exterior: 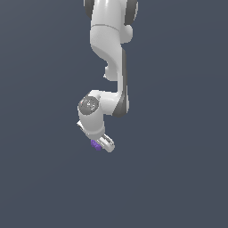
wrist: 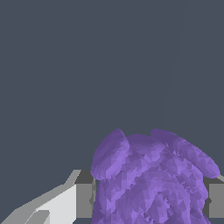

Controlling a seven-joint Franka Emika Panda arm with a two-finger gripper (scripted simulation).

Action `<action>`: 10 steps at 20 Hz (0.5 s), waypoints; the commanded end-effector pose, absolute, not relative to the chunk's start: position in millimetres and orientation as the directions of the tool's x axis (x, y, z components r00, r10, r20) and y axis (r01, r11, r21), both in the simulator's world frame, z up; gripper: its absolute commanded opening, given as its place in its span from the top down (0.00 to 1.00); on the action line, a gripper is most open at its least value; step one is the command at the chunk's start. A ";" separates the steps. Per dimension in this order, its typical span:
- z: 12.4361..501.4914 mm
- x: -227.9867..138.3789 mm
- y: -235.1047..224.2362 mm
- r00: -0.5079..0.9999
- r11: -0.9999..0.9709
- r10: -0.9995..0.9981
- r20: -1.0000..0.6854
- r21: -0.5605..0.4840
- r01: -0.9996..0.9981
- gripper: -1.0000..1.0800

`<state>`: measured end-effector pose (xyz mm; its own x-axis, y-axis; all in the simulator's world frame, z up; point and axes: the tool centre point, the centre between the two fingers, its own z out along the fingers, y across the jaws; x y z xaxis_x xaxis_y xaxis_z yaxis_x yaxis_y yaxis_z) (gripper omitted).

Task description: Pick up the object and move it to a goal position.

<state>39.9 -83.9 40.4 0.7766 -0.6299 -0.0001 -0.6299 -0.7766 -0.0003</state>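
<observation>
The one purple lump (wrist: 153, 179) sits between the jaws (wrist: 148, 201), whose grey pads press it from both sides, so they look closed on it. In the exterior view it peeks out just left of the jaws' tip. The lump is bumpy and could slip if the single arm (exterior: 109, 49) swings fast; no goal marker shows.

No readable text in either view.

The white Panda arm (exterior: 109, 49) carries no legible label, brand mark or number on its casing, and the round grey cap on its wrist joint (exterior: 89, 105) shows only a faint mottled pattern too blurred to read. The purple bumpy lump (wrist: 153, 179) bears no marking, and the plain dark grey background holds no signs.
</observation>
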 end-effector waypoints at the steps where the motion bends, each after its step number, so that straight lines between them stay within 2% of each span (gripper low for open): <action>1: 40.1 39.8 -84.3 0.776 -0.776 -0.630 0.000 0.000 -0.630 1.00; 10: 48.9 37.0 -84.0 0.776 -0.776 -0.630 0.000 0.000 -0.630 1.00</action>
